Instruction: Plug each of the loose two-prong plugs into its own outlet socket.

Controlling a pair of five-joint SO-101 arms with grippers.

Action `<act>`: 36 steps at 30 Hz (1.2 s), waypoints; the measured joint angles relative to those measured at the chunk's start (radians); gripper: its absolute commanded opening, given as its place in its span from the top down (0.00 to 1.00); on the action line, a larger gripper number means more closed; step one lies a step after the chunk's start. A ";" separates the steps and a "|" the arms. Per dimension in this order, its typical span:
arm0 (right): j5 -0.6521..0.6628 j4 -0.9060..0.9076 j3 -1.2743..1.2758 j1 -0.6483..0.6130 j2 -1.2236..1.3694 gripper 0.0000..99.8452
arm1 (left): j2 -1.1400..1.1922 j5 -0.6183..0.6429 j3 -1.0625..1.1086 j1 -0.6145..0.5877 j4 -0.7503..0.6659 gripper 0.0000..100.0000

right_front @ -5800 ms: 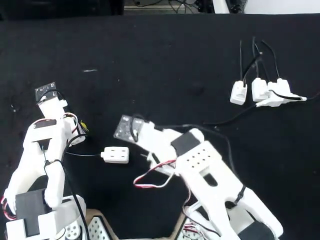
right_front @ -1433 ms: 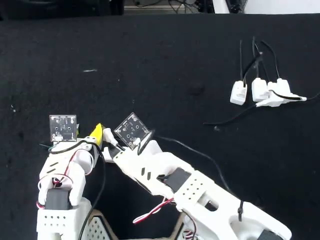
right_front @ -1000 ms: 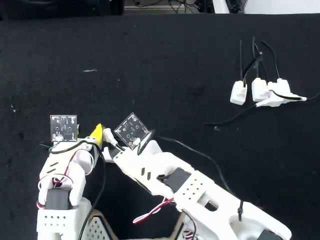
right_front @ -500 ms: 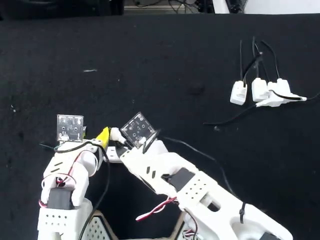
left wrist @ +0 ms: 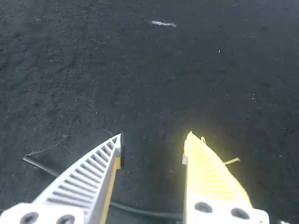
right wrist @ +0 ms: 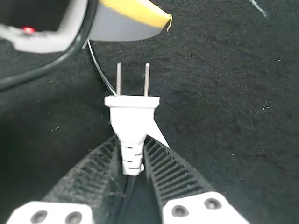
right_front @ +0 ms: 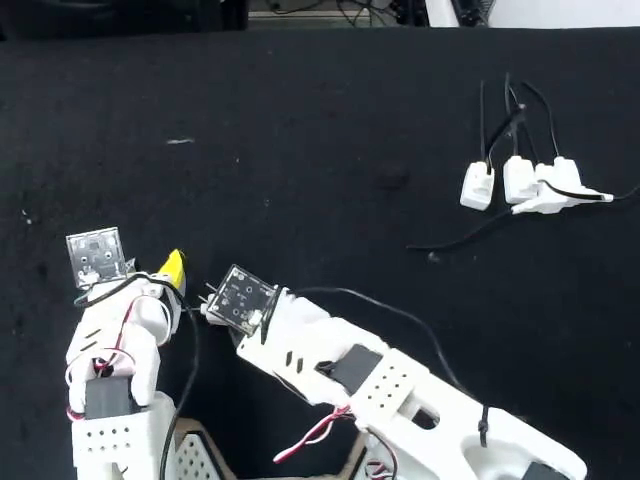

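My right gripper is shut on a white two-prong plug by its rear end. The two bare prongs stick out ahead toward the left gripper's yellow finger, with a gap between them. In the high view this plug pokes out from under the right wrist near the table's front left. My left gripper stands open over bare black table, one finger white and the other yellow. A thin black cable runs under it. Three white outlet blocks with plugs by them lie at the far right.
The black table is bare across its middle and back. The far-right plugs' black cords trail toward the middle. A black cable loops over the right arm. A small white mark lies at the back left.
The right wrist has moved left and toward the front edge with the plug. The left arm has risen. The white outlet block seen earlier between the arms is now hidden.
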 measured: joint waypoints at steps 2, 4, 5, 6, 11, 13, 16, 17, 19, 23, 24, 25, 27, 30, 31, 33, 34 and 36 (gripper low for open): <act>0.000 0.000 0.000 0.000 0.000 0.98 | 0.002 0.000 0.000 0.003 0.000 0.78; 0.000 0.000 0.000 0.000 0.000 0.94 | 0.002 -0.015 0.000 0.034 0.000 0.78; 0.000 0.000 0.000 0.000 0.000 0.91 | 0.002 -0.025 0.000 0.049 0.000 0.78; 0.000 0.000 0.000 0.000 0.000 0.88 | 0.002 -0.032 0.000 0.063 0.000 0.78; 0.000 0.084 -0.005 0.000 0.000 0.86 | 0.002 -0.043 0.000 0.091 0.000 0.78; -0.002 0.110 -0.005 0.000 0.000 0.86 | 0.002 -0.043 0.000 0.095 0.000 0.78; -0.014 0.117 -0.005 0.000 0.000 0.86 | 0.002 -0.043 0.002 0.098 0.000 0.78; -0.023 0.117 -0.005 0.000 0.000 0.86 | 0.002 -0.043 0.003 0.112 0.000 0.78; -0.029 0.115 -0.005 0.000 0.000 0.86 | 0.002 -0.044 0.015 0.133 0.000 0.78; -0.066 0.084 -0.011 0.000 0.000 0.86 | 0.002 -0.044 0.018 0.143 0.000 0.78; -0.081 0.084 -0.023 0.000 0.002 0.86 | 0.002 -0.044 0.018 0.143 0.000 0.78; -0.094 0.087 -0.044 0.000 0.011 0.86 | 0.002 -0.044 0.018 0.141 0.000 0.78; -0.103 0.095 -0.098 0.000 0.061 0.86 | 0.002 -0.044 0.018 0.112 -0.005 0.78; -0.115 0.095 -0.183 0.000 0.173 0.86 | 0.002 -0.044 0.018 0.072 -0.021 0.78; -0.118 0.095 -0.212 0.000 0.213 0.86 | 0.002 -0.044 0.018 0.061 -0.025 0.78; -0.130 0.095 -0.258 0.000 0.292 0.86 | 0.002 -0.044 0.018 0.054 -0.028 0.78; -0.135 0.095 -0.275 0.000 0.327 0.86 | 0.002 -0.044 0.018 0.054 -0.028 0.78; -0.138 0.095 -0.298 0.000 0.384 0.86 | 0.002 -0.044 0.018 0.054 -0.028 0.78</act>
